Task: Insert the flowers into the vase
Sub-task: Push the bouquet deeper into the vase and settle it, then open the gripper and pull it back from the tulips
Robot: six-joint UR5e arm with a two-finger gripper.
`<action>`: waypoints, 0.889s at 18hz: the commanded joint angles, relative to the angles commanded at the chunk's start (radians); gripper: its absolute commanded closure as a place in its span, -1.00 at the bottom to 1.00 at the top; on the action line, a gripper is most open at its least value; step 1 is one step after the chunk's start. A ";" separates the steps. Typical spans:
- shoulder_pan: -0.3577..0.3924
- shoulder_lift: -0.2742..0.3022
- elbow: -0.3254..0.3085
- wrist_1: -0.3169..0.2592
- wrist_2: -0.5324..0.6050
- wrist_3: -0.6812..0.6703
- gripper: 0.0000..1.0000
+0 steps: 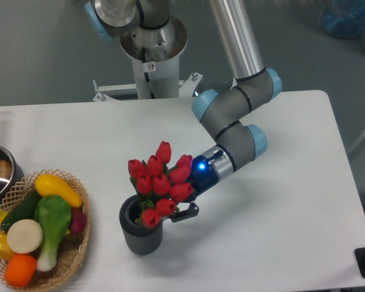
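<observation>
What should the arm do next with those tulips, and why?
Probably open the gripper and back away. The flowers already stand with their stems down inside the vase, buds above its mouth, so little seems left but letting go.

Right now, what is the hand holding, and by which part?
The hand holds the bunch of red tulips low down, apparently by the stems; the blooms hide the contact.

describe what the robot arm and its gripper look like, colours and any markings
The arm is made of silver-grey metal tubes with darker grey joint housings capped in light blue. Its wrist ends in a dark blue section with a glowing blue light. The gripper is black with slim fingers. A small round red-and-white sticker sits on the white base column.
</observation>
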 joint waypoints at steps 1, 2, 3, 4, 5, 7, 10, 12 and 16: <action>0.000 0.002 0.000 0.000 0.000 0.002 -0.52; 0.000 0.005 0.000 0.000 0.000 0.000 -0.61; -0.002 0.012 0.000 0.000 0.000 0.000 -0.73; 0.000 0.015 0.000 0.000 0.000 0.000 -0.79; 0.000 0.015 -0.002 0.000 -0.002 0.000 -0.85; 0.000 0.020 -0.002 -0.002 -0.002 0.000 -0.99; 0.003 0.023 -0.006 0.000 -0.002 0.000 -1.00; 0.008 0.034 -0.011 -0.002 -0.002 0.000 -1.00; 0.020 0.052 -0.029 0.000 0.003 0.002 -1.00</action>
